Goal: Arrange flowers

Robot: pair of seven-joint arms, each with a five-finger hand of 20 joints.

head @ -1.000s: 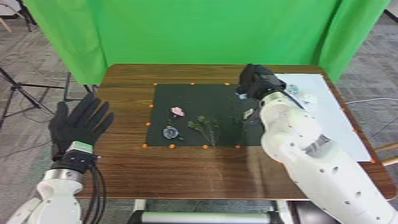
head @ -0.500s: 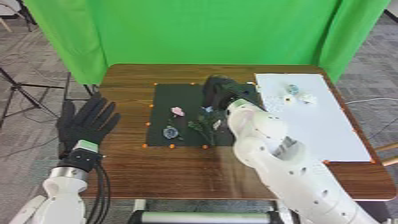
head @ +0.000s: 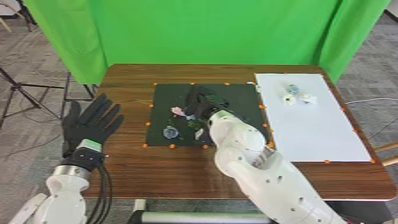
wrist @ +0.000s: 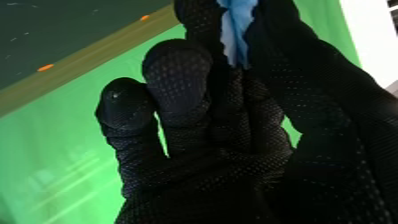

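Wooden table (head: 124, 150), lightly glossy; green cloth curtain (head: 213, 35).

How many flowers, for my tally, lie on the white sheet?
3: a bluish flower at the back, and, nearer the robot, a left whitish flower and a right whitish flower.

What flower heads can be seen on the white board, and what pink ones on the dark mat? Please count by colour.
Blue, on the white board: 1 flower head
White, on the white board: 2 flower heads
Pink, on the dark mat: 1 flower head
Total: 4
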